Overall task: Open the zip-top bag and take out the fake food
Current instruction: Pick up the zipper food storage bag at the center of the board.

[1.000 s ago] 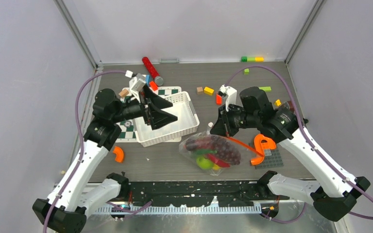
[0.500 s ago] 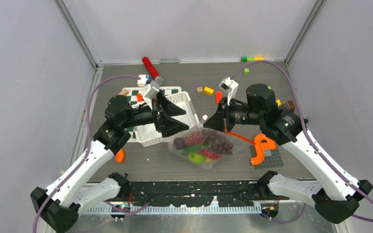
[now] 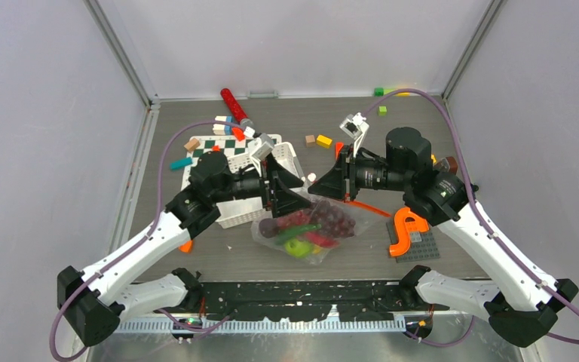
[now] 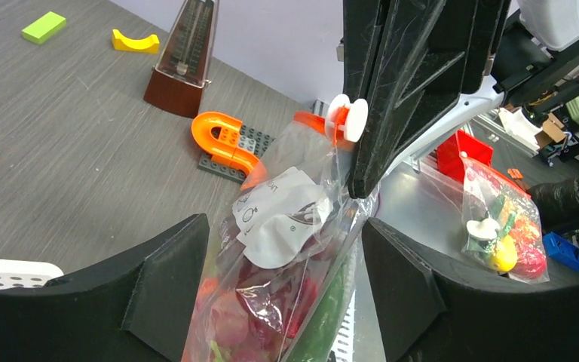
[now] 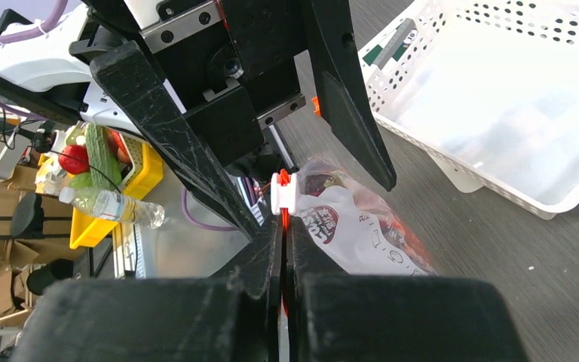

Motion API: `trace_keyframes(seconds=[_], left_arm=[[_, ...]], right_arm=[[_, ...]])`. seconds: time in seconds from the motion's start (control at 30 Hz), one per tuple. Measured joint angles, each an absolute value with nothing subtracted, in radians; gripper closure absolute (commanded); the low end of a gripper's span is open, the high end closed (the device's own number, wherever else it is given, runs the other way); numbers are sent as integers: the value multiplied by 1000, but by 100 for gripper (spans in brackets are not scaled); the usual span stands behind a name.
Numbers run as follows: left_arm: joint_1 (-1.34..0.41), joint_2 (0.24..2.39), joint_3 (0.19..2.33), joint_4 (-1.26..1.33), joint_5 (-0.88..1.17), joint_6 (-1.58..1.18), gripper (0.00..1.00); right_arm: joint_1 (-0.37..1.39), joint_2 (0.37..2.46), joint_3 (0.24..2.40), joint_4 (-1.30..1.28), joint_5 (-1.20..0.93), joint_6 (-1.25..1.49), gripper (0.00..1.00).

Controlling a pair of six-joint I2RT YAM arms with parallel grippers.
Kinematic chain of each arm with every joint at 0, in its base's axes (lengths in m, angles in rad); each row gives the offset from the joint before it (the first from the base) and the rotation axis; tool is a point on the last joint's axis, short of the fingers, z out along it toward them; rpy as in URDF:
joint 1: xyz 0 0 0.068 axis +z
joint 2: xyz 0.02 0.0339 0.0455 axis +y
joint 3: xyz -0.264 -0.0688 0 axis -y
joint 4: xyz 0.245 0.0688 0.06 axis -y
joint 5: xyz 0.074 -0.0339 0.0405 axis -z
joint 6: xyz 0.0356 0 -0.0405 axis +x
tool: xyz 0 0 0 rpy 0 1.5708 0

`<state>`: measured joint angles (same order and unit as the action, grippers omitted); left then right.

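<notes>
The zip-top bag (image 3: 307, 228) hangs at table centre, clear and crinkly, with an orange zip strip and a white slider (image 5: 283, 190). My right gripper (image 3: 326, 185) is shut on the zip strip (image 5: 283, 223) just behind the slider and holds the bag's top edge up. My left gripper (image 3: 295, 199) is open, its two fingers on either side of the bag (image 4: 290, 249), not pinching it. The fake food is inside the bag: purple grapes (image 3: 337, 219), a green apple (image 3: 298, 246), a red chili (image 3: 319, 240) and a long green vegetable (image 3: 295, 230).
A white slotted basket (image 3: 295, 163) stands just left of the bag, on a chequered mat (image 3: 226, 143). Orange curved pieces (image 3: 403, 230) sit on a grey baseplate (image 3: 424, 250) to the right. A metronome (image 4: 185, 56), a red cylinder (image 3: 234, 105) and loose blocks lie further back.
My left arm has swung right, from over the basket to the bag, its open fingers now straddling it. My right gripper has drawn the bag left and lifted its top edge.
</notes>
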<state>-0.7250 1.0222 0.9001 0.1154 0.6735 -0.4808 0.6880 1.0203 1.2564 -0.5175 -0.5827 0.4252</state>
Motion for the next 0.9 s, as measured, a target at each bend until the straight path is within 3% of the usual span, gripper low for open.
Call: trace_keyframes(seconds=[0.13,0.37,0.4,0.5,0.6,0.67,0.73,0.9], left_arm=[[-744,1029,900,115,665,-473,40],[-773,1039,905,115,663,-465,96],[-777,1044,910,115,665,-462,100],[-785,1050,915,116,666,-463,100],[-785,1052,916,113,667,-463,100],[-786,1052,916,102,673,-462,100],[-786,1052,916,91,679,-460,100],[-786,1052,916,86,696,-460,100]], right_arm=[[688,1020,1242,-503,-589,436,100],[688,1021,1226,-487,-588,452,99],[688,1021,1226,-486,-585,452,97],[688,1020,1225,-487,-579,452,84],[688,1016,1225,-492,-569,444,55],[688,1005,1225,-500,-558,436,45],[688,988,1224,-514,-545,418,39],[688,934,1213,-569,-508,367,39]])
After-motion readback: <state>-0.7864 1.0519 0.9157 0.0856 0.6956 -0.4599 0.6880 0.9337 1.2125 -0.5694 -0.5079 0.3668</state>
